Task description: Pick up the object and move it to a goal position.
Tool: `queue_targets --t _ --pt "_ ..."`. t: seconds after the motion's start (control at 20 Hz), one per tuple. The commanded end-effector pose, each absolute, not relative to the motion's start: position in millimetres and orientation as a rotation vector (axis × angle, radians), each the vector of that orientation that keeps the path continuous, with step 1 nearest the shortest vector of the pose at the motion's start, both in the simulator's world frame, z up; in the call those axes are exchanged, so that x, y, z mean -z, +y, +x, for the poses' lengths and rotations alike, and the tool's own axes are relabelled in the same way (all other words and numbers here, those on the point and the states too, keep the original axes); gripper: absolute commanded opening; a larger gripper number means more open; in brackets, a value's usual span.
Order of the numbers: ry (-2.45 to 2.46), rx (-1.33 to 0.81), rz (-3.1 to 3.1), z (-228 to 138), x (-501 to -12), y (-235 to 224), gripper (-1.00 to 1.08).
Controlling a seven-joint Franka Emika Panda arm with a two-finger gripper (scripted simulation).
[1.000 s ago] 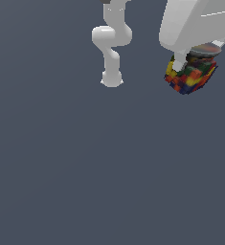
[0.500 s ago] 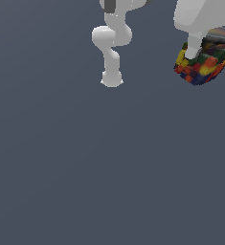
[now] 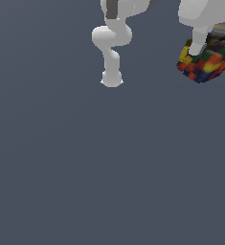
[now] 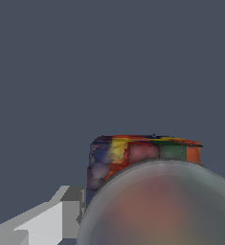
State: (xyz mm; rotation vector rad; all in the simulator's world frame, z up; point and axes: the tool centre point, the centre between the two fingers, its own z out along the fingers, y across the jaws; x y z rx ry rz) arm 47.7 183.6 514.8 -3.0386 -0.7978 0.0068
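The object (image 3: pixel 205 62) is a small block of red, yellow, orange, green and blue squares, held up in the air at the exterior view's upper right. My white gripper (image 3: pixel 208 48) is shut on it from above, and one finger (image 3: pixel 197 44) shows against its side. The gripper's far side runs out of the picture. In the wrist view the object (image 4: pixel 142 154) fills the lower part, its blurred grey-brown round top (image 4: pixel 162 210) closest to the camera. One white finger (image 4: pixel 42 222) lies against the object's side. No goal marker is visible.
My arm's white base (image 3: pixel 111 79) stands on the dark grey floor (image 3: pixel 109 172) at the middle of the exterior view's upper part, with its links rising out of the picture. Nothing else lies on the floor.
The gripper has carried the object up and toward the exterior view's right, so it now sits closer to the picture's edge. The grip has stayed shut.
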Motion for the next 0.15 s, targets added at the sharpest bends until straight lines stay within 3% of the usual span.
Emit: queue_targets --t 0.0,0.1 --pt "-0.797 0.000 -3.039 47.4 -517.6 183.6 -1.00" --pt "-0.797 0.000 -3.039 47.4 -517.7 183.6 -1.00"
